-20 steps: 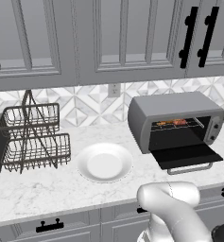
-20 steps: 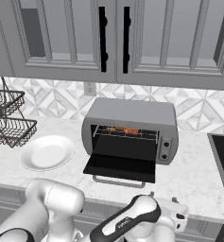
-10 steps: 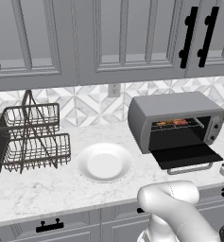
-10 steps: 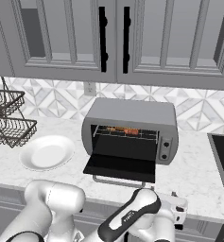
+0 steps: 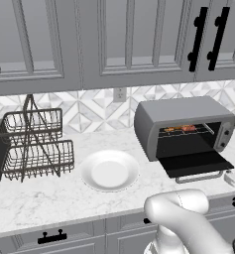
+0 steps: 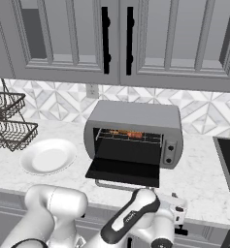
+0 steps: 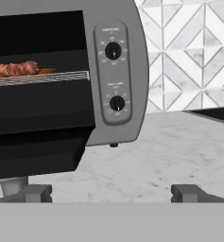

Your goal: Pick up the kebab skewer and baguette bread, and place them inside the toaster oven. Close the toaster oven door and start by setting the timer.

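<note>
The toaster oven [image 6: 136, 116] stands on the counter with its door [image 6: 123, 170] folded down flat. On the wire rack inside lies the kebab skewer [image 7: 17, 69], and beside it an orange bit of the baguette bread [image 7: 47, 71] peeks out. The skewer [image 6: 134, 134] and baguette [image 6: 117, 131] also show in the right base view. My gripper [image 7: 112, 194] hovers low over the counter, in front of the oven's right end, open and holding nothing. It faces the control strip with an upper knob [image 7: 113, 50] and a lower knob [image 7: 116, 102]. The hand [image 6: 177, 210] is near the counter's front edge.
A white plate [image 5: 109, 169] lies left of the oven, and a wire dish rack [image 5: 34, 144] stands further left. A black cooktop [image 6: 228, 160] begins to the right of the oven. Wall cabinets hang above, and the door's bar handle [image 5: 198, 176] juts toward the counter's edge.
My arm has shifted slightly, with the hand edging a little up and closer to the oven's right end. The jaws stay open; the oven, door and food have not moved.
</note>
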Controlling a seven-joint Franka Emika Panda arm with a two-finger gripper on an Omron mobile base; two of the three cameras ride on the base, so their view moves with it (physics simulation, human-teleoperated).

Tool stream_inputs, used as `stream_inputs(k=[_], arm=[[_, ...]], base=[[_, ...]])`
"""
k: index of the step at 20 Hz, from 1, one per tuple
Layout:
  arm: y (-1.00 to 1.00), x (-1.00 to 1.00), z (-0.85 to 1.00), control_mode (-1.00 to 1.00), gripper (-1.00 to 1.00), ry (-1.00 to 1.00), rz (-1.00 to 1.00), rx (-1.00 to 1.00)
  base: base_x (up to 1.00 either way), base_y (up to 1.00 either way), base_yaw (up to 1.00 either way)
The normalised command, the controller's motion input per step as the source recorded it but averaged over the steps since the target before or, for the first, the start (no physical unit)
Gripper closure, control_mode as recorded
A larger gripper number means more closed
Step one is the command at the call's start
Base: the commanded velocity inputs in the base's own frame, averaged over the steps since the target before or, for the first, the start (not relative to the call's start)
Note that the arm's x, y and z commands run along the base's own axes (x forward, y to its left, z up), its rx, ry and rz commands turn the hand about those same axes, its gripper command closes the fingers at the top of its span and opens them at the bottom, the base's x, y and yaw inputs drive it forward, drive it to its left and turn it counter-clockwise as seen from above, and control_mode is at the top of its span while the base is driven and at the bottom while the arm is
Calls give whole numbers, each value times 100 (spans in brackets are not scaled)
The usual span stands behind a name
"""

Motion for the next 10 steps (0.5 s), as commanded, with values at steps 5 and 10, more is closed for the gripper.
stream_inputs(k=[5,10], arm=[[0,30,0,-100,-100,0,0,0],[12,16,0,-100,-100,0,0,0]], base=[[0,0,0],[0,0,0]])
